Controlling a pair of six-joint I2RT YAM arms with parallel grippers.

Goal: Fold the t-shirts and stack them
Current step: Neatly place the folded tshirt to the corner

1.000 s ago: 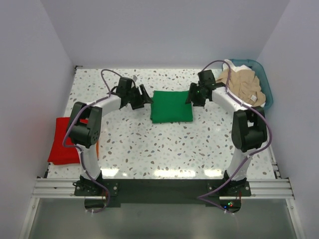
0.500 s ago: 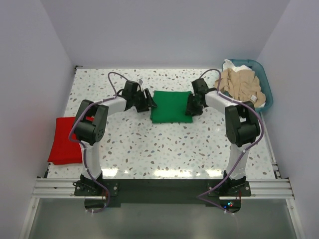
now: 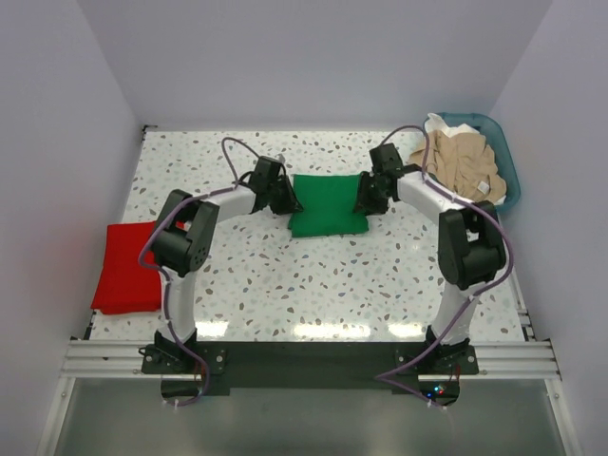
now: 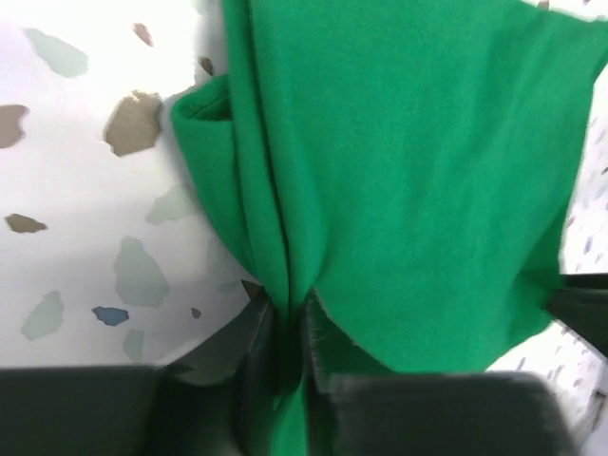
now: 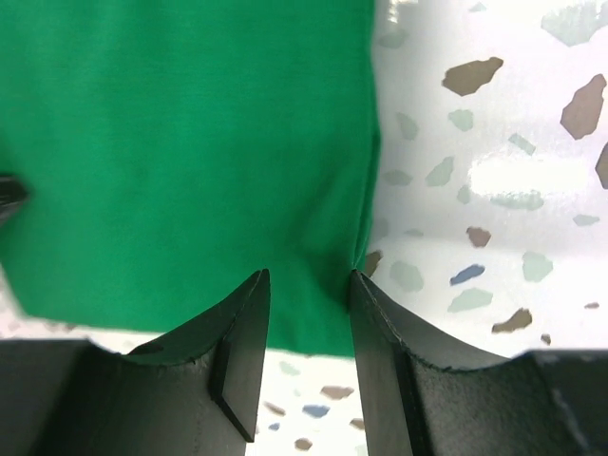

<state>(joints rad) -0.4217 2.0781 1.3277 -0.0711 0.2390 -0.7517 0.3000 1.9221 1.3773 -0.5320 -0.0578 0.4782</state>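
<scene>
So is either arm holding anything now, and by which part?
The left end effector pinches the green t-shirt at its left edge. The right end effector straddles the right edge, not closed.

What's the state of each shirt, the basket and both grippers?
green t-shirt: folded, flat on table, left edge bunched
red t-shirt: folded, at table's left edge
beige t-shirts: unfolded, heaped in teal basket
teal basket: upright, filled
left gripper: shut on green t-shirt
right gripper: open, astride green t-shirt's edge

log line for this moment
left gripper: shut on green t-shirt left edge | right gripper: open, straddling right edge | red t-shirt: folded, far left
</scene>
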